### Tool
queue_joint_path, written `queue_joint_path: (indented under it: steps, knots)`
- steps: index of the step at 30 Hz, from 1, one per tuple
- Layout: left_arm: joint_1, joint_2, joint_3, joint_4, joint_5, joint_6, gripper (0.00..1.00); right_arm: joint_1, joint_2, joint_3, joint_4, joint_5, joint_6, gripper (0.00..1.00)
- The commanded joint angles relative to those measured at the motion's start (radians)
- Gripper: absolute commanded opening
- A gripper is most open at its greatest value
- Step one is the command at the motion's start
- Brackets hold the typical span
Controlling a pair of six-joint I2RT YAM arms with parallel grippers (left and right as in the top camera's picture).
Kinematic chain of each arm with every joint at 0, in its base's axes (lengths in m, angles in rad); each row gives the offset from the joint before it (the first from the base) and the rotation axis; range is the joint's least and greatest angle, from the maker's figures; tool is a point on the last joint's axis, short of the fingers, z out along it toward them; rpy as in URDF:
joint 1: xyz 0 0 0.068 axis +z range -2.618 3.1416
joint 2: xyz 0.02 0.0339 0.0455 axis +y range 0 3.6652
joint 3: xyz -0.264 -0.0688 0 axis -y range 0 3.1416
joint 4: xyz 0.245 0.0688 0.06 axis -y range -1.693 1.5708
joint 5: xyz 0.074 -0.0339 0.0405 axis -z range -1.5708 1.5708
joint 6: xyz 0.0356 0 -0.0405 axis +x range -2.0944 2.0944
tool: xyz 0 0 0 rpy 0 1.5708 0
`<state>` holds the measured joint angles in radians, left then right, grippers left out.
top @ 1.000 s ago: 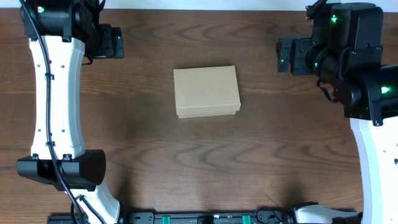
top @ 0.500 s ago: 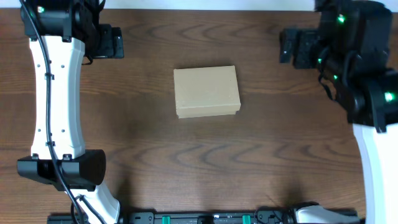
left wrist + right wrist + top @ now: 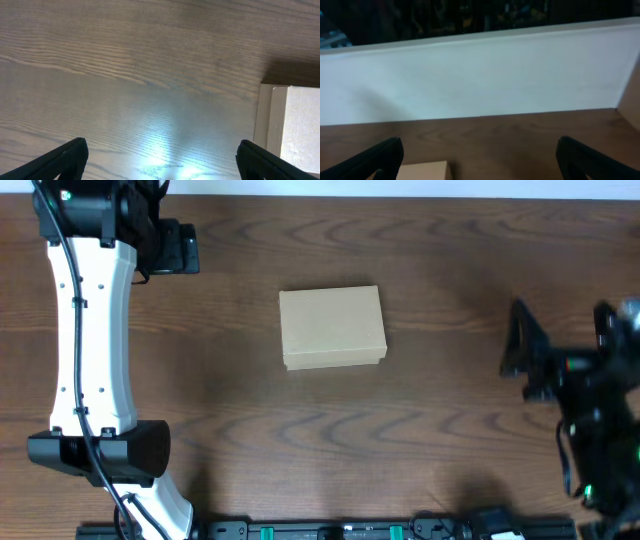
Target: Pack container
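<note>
Starting nearest the arm bases, the right gripper [image 3: 480, 162] stands over the right side of the table [image 3: 300, 470] with its jaws spread wide and nothing between them (its arm is blurred in the overhead view). The container [image 3: 333, 327] lies flat at mid-table, lid closed, well apart from both arms. Farther back, at the far left, the left gripper [image 3: 162, 157] hangs over the wood, likewise fully released and empty.
</note>
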<state>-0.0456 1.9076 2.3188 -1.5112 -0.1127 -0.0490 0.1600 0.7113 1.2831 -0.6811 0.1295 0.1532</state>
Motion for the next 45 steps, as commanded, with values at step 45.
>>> queue_joint_path:
  steps: [45]
  knots:
    - [0.007,0.008,0.008,-0.003,-0.018,0.000,0.95,-0.035,-0.705,-0.879,0.534,0.040,0.217,0.99]
